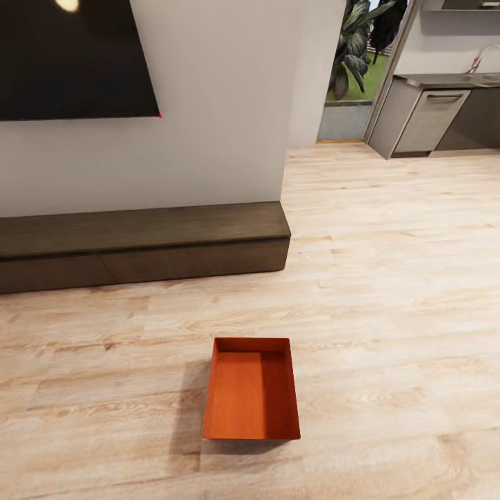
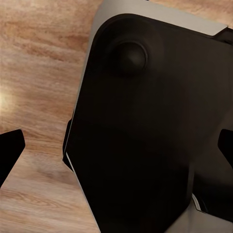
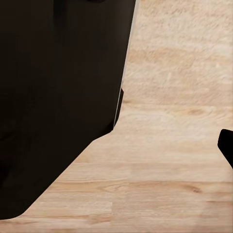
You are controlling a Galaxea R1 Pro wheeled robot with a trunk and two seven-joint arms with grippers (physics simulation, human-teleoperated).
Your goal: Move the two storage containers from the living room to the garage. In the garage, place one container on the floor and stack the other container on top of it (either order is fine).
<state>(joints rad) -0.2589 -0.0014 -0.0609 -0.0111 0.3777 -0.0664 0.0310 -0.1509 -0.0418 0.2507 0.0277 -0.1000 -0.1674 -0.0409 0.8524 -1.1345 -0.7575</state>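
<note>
Here, one orange-red storage container [image 1: 251, 392] is sitting open-top on the pale wood-plank floor [image 1: 389, 292] of the living room, well apart from the long low dark-brown cabinet [image 1: 142, 243] under the black wall TV [image 1: 73, 59]. Bare planks are lying open all around it. Toward the far right, kitchen cabinets [image 1: 434, 118] are standing. The left gripper [image 2: 116, 148] is showing spread, empty fingertips [image 2: 9, 145] over dark robot body [image 2: 145, 136]. The right gripper's jaws are released, too.
</note>
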